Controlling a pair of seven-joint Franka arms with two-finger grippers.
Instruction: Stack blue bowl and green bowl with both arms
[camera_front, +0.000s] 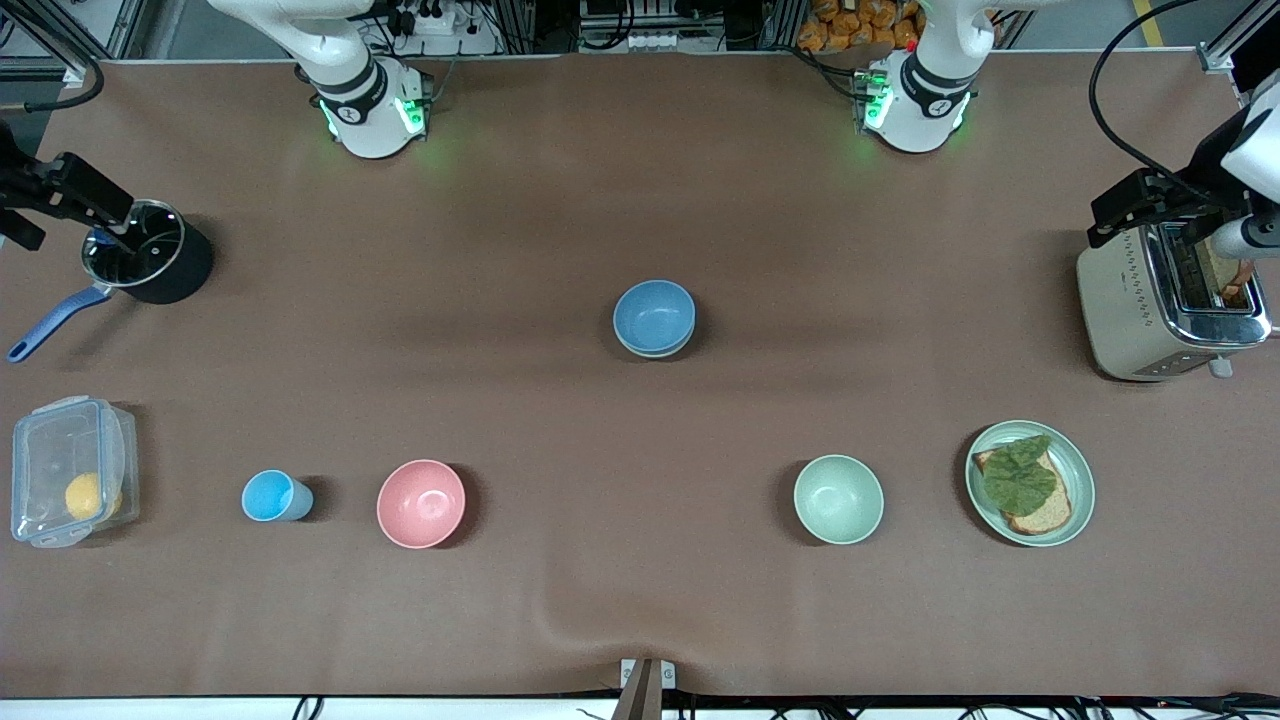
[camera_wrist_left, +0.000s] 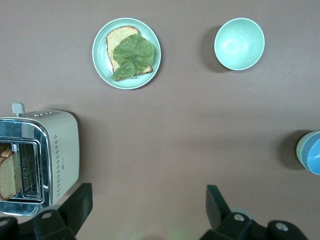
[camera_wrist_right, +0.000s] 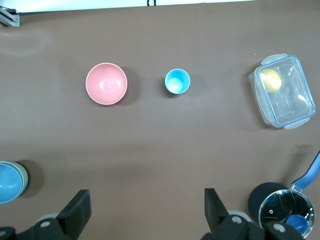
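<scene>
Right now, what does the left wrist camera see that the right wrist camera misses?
Only the left wrist view: the toaster, the plate with bread and a leaf, a lone green bowl, the left hand, open.
Only the right wrist view: pink bowl, cup, container, pot, the right hand, open.
Both: the blue bowl nested in another green bowl.

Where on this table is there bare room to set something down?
Widest bare patch: between the pot and the toaster, farther from the camera than the blue bowl. Crowded: both table ends, by the toaster and pot.
</scene>
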